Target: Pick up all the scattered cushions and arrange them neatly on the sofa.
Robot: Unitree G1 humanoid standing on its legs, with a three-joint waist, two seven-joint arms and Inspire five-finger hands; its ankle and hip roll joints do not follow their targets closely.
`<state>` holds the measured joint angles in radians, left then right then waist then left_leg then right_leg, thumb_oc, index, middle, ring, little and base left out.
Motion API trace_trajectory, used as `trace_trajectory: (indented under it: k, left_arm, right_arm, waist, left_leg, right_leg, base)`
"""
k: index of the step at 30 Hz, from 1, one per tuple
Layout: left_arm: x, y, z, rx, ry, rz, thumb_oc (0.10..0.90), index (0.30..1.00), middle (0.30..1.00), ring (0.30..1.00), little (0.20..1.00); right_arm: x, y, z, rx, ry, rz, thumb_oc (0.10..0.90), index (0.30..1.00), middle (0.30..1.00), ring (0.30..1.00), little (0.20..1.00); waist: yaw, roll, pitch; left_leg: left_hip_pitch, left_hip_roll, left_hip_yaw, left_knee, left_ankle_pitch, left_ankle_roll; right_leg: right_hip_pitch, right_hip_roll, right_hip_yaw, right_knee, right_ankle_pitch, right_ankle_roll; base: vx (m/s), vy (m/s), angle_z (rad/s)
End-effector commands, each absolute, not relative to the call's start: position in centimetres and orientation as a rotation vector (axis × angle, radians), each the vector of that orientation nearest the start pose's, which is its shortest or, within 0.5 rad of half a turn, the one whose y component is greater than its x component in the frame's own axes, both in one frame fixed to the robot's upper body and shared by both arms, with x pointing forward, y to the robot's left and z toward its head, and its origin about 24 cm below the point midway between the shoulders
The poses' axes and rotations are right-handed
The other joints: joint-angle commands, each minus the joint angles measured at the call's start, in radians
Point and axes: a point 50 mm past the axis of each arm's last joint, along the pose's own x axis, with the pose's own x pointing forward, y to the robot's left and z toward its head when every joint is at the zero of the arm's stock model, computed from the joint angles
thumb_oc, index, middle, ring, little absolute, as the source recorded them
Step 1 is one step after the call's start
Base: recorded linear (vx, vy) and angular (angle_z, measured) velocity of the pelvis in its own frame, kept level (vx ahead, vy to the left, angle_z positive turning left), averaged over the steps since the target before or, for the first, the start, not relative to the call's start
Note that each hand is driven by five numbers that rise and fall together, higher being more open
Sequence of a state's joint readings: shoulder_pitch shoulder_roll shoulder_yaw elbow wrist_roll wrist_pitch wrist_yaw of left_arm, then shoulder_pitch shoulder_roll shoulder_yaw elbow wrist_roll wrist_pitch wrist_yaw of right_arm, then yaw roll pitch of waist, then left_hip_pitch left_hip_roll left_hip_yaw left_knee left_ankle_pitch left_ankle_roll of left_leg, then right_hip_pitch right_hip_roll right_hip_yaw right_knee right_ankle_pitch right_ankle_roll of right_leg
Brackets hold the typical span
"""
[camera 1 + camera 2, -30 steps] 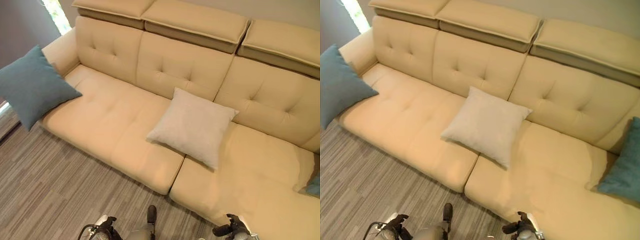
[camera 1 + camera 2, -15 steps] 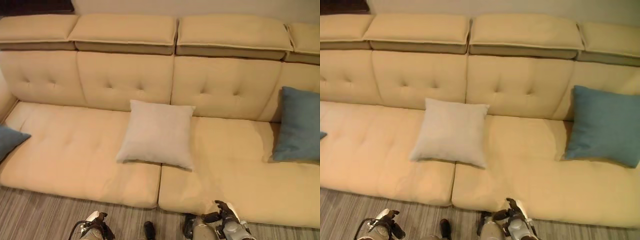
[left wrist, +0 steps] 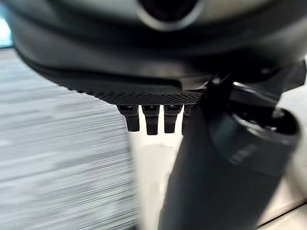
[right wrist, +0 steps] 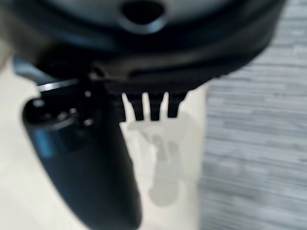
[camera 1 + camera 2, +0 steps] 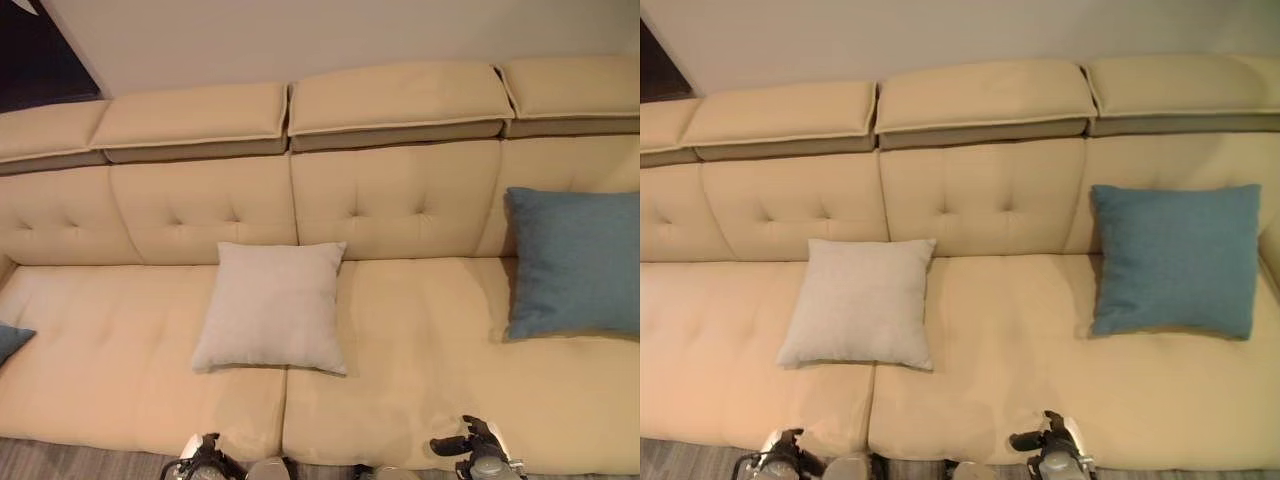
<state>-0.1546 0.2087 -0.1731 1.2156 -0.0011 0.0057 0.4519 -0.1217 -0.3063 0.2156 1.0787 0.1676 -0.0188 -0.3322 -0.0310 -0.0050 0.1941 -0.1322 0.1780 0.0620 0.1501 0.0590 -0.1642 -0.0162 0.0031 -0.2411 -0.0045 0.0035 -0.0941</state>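
Note:
A pale grey cushion (image 5: 272,305) lies flat on the middle of the cream sofa's seat (image 5: 120,370), its top edge against the backrest. A blue cushion (image 5: 1175,258) leans upright against the backrest on the right. The corner of another blue cushion (image 5: 10,340) pokes in at the far left edge of the seat. My left hand (image 5: 200,462) and right hand (image 5: 475,455) hang low in front of the sofa's front edge. In the wrist views the left hand (image 3: 144,72) and right hand (image 4: 153,52) have straight fingers and hold nothing.
Grey striped floor (image 5: 60,462) runs along the sofa's front edge. Padded headrests (image 5: 395,100) top the tufted backrest, with a plain wall (image 5: 300,35) behind. A dark opening (image 5: 30,60) sits at the upper left.
The whole picture has swung along the sofa, so the camera moved: the right blue cushion came fully into view, the left one slid to the edge. Both hands stay low, holding nothing.

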Motion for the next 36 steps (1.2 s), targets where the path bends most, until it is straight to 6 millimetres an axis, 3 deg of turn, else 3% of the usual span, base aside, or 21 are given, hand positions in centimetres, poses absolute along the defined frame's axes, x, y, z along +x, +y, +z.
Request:
trace_trajectory:
  k: [1,3,9,11,12,13,15,18,19,20,21,22,23,27,28,30,32,36]
  left_arm:
    - [20.5,27.7,-8.6,0.603,0.666,0.64,0.8,0.9,0.9,0.9,0.9]
    - [21.7,28.6,-6.7,0.599,0.553,0.706,0.8,0.9,0.9,0.9,0.9]
    - [24.4,31.6,-0.9,0.575,0.287,0.9,0.8,0.9,0.9,0.9,0.9]
    - [26.3,31.5,1.3,0.562,0.203,0.904,0.8,0.9,0.9,0.9,0.9]
    - [26.4,31.5,1.4,0.561,0.201,0.905,0.8,0.9,0.9,0.9,0.9]
    - [29.0,30.6,3.9,0.541,0.106,0.872,0.8,0.9,0.9,0.9,0.9]
    - [31.3,29.9,6.2,0.533,0.031,0.846,0.8,0.9,0.9,0.9,0.9]
    - [32.5,29.7,7.9,0.528,-0.016,0.842,0.8,0.9,0.9,0.9,0.9]
    - [33.6,29.5,9.6,0.531,-0.057,0.838,0.8,0.9,0.9,0.9,0.9]
    - [35.2,28.8,11.8,0.473,-0.109,0.83,0.8,0.9,0.9,0.9,0.9]
    - [36.1,28.5,13.7,0.479,-0.148,0.827,0.8,0.9,0.9,0.9,0.9]
    - [36.2,28.5,13.8,0.478,-0.151,0.827,0.8,0.9,0.9,0.9,0.9]
    - [37.5,28.0,15.5,0.434,-0.154,0.815,0.8,0.9,0.9,0.9,0.9]
    - [39.5,25.0,18.8,0.234,-0.211,0.763,0.8,0.9,0.9,0.9,0.9]
    - [40.1,24.2,20.0,0.231,-0.225,0.723,0.8,0.9,0.9,0.9,0.9]
    - [40.7,23.5,20.6,0.298,-0.213,0.688,0.8,0.9,0.9,0.9,0.9]
    - [40.9,23.4,21.0,0.325,-0.212,0.682,0.8,0.9,0.9,0.9,0.9]
    - [41.4,22.5,21.8,0.421,-0.202,0.619,0.8,0.9,0.9,0.9,0.9]
  right_arm:
    - [21.3,-27.5,-7.7,-0.347,0.596,-0.489,0.8,0.9,0.9,0.9,0.9]
    - [22.1,-27.8,-6.3,-0.352,0.52,-0.505,0.8,0.9,0.9,0.9,0.9]
    - [24.7,-27.3,-3.5,-0.341,0.377,-0.486,0.8,0.9,0.9,0.9,0.9]
    - [26.2,-26.7,-2.6,-0.31,0.343,-0.488,0.8,0.9,0.9,0.9,0.9]
    - [26.3,-26.7,-2.6,-0.308,0.341,-0.488,0.8,0.9,0.9,0.9,0.9]
    - [28.5,-26.0,-0.8,-0.274,0.283,-0.492,0.8,0.9,0.9,0.9,0.9]
    - [30.9,-25.4,1.5,-0.268,0.214,-0.493,0.8,0.9,0.9,0.9,0.9]
    - [32.4,-25.1,3.4,-0.257,0.156,-0.493,0.8,0.9,0.9,0.9,0.9]
    - [33.8,-24.8,5.4,-0.244,0.098,-0.5,0.8,0.9,0.9,0.9,0.9]
    - [35.9,-24.1,9.1,-0.226,-0.011,-0.509,0.8,0.9,0.9,0.9,0.9]
    - [36.9,-23.7,11.3,-0.184,-0.074,-0.519,0.8,0.9,0.9,0.9,0.9]
    - [37.0,-23.7,11.4,-0.182,-0.076,-0.519,0.8,0.9,0.9,0.9,0.9]
    - [38.7,-21.9,15.2,-0.084,-0.17,-0.494,0.8,0.9,0.9,0.9,0.9]
    - [40.0,-17.2,19.8,0.061,-0.29,-0.344,0.8,0.9,0.9,0.9,0.9]
    - [40.3,-15.1,21.1,0.068,-0.312,-0.272,0.8,0.9,0.9,0.9,0.9]
    - [40.5,-12.8,21.5,0.05,-0.311,-0.161,0.8,0.9,0.9,0.9,0.9]
    - [40.5,-12.1,21.6,0.04,-0.307,-0.123,0.8,0.9,0.9,0.9,0.9]
    - [41.3,-10.3,21.3,-0.22,-0.255,-0.02,0.8,0.9,0.9,0.9,0.9]
  waist:
    - [0.008,0.047,-0.017]
    - [0.009,0.057,-0.035]
    - [0.011,0.046,-0.048]
    - [0.011,0.036,-0.037]
    - [0.012,0.035,-0.037]
    - [0.011,0.027,-0.004]
    - [0.01,0.023,0.027]
    - [0.009,0.021,0.039]
    - [0.009,0.019,0.05]
    - [0.008,0.017,0.062]
    - [0.006,0.015,0.073]
    - [0.007,0.014,0.074]
    - [0.009,0.013,0.092]
    - [0.015,0.013,0.127]
    - [0.017,0.011,0.139]
    - [0.018,0.005,0.146]
    - [0.019,0.003,0.148]
    - [0.028,0.002,0.155]
  left_leg:
    - [0.015,0.029,-0.006,-0.187,0.046,0.055]
    - [0.035,0.024,0.001,-0.209,0.063,0.044]
    - [0.079,-0.01,0.004,-0.234,0.022,0.053]
    - [0.065,-0.015,0.012,-0.234,0.016,0.055]
    - [0.063,-0.015,0.013,-0.233,0.016,0.055]
    - [0.024,-0.02,0.009,-0.234,0.018,0.059]
    - [-0.032,-0.027,0.004,-0.237,0.025,0.059]
    - [-0.065,-0.029,0.001,-0.237,0.028,0.06]
    - [-0.097,-0.033,0.0,-0.237,0.032,0.059]
    - [-0.138,-0.041,0.002,-0.237,0.036,0.056]
    - [-0.161,-0.045,0.001,-0.237,0.041,0.054]
    - [-0.163,-0.045,0.001,-0.237,0.041,0.054]
    - [-0.199,-0.051,0.003,-0.237,0.052,0.051]
    - [-0.254,-0.064,0.002,-0.237,0.069,0.046]
    - [-0.27,-0.069,0.003,-0.237,0.074,0.043]
    - [-0.29,-0.073,0.007,-0.237,0.077,0.041]
    - [-0.298,-0.075,0.009,-0.237,0.078,0.041]
    - [-0.325,-0.08,0.01,-0.237,0.089,0.037]
  right_leg:
    - [0.041,-0.072,0.065,0.106,-0.177,0.146]
    - [0.054,-0.079,0.058,0.084,-0.165,0.15]
    - [0.068,-0.105,0.082,0.035,-0.128,0.178]
    - [0.043,-0.112,0.089,0.028,-0.111,0.187]
    - [0.04,-0.112,0.09,0.029,-0.111,0.187]
    - [-0.014,-0.115,0.095,0.03,-0.092,0.191]
    - [-0.082,-0.117,0.094,0.033,-0.07,0.194]
    - [-0.12,-0.117,0.096,0.034,-0.057,0.197]
    - [-0.155,-0.117,0.096,0.032,-0.044,0.199]
    - [-0.194,-0.12,0.099,0.027,-0.03,0.204]
    - [-0.218,-0.122,0.1,0.023,-0.019,0.207]
    - [-0.221,-0.122,0.101,0.024,-0.019,0.207]
    - [-0.254,-0.127,0.104,0.019,-0.003,0.211]
    - [-0.303,-0.138,0.107,0.008,0.017,0.219]
    - [-0.318,-0.14,0.108,-0.001,0.028,0.221]
    - [-0.334,-0.141,0.109,-0.016,0.045,0.225]
    - [-0.34,-0.142,0.11,-0.023,0.052,0.226]
    - [-0.359,-0.144,0.105,-0.047,0.077,0.231]
  base:
    - [0.2,0.145,-0.15]
    - [0.21,0.152,-0.06]
    - [0.14,0.133,-0.02]
    - [-0.01,0.08,-0.07]
    - [-0.14,0.071,-0.15]
    - [-0.2,0.063,-0.13]
    - [-0.19,0.073,0.0]
    - [-0.09,0.036,0.03]
    - [-0.12,0.076,-0.01]
    - [-0.14,0.101,-0.03]
    - [-0.08,0.075,-0.04]
    - [-0.08,0.08,-0.05]
    - [-0.07,0.079,-0.05]
    - [-0.05,0.056,-0.09]
    - [-0.04,0.038,-0.03]
    - [-0.02,0.017,-0.01]
    - [0.0,0.0,0.0]
    - [-0.01,-0.005,0.09]
